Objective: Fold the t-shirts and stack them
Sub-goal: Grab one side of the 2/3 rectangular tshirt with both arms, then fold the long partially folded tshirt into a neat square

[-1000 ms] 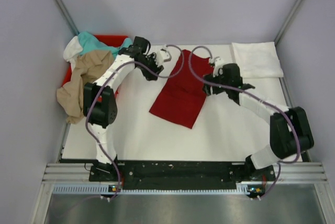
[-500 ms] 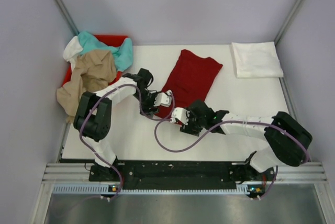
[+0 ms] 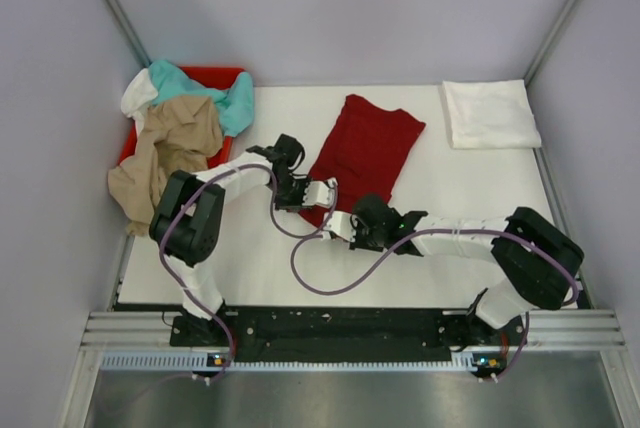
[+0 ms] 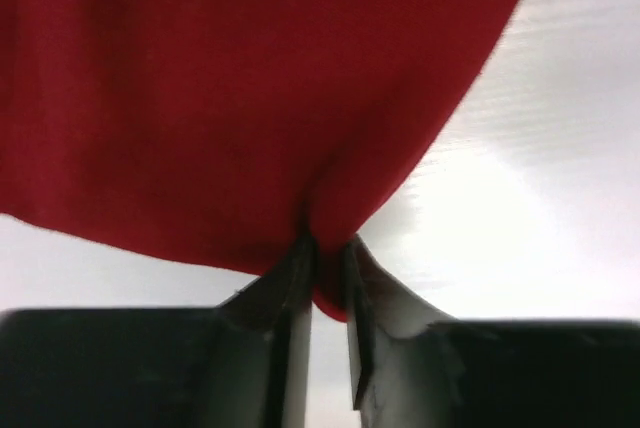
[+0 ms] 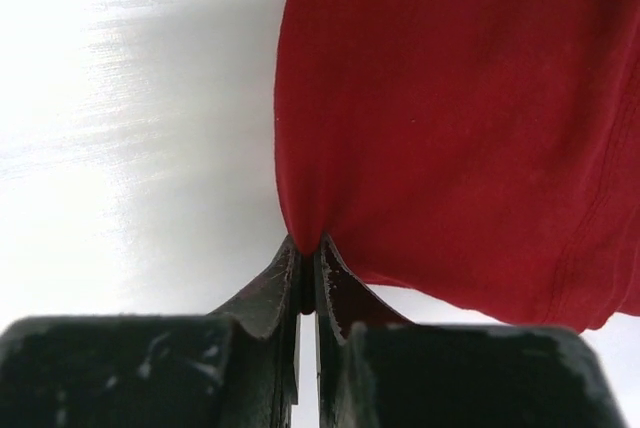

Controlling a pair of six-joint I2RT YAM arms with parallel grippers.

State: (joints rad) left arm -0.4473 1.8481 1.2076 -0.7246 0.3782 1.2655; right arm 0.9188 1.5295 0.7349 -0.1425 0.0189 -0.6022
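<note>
A dark red t-shirt [image 3: 367, 148] lies spread on the white table, running from the middle toward the back. My left gripper [image 3: 322, 191] is shut on the shirt's near left corner; in the left wrist view the red cloth [image 4: 250, 98] bunches between the fingers of the left gripper [image 4: 328, 258]. My right gripper [image 3: 340, 223] is shut on the near edge a little to the right. In the right wrist view the right gripper [image 5: 308, 248] pinches a fold of the cloth [image 5: 450, 128]. A folded white t-shirt [image 3: 490, 113] lies at the back right.
A red bin [image 3: 215, 76] stands at the back left, holding a teal t-shirt [image 3: 235, 98], a tan t-shirt [image 3: 165, 153] that spills over its side, and a white one [image 3: 138, 96]. Grey walls close in both sides. Purple cables loop over the table [image 3: 270, 258] near the grippers.
Both arms swung from the shirt's far end to its near edge. Both grippers, open half a second ago, have shut on the red cloth.
</note>
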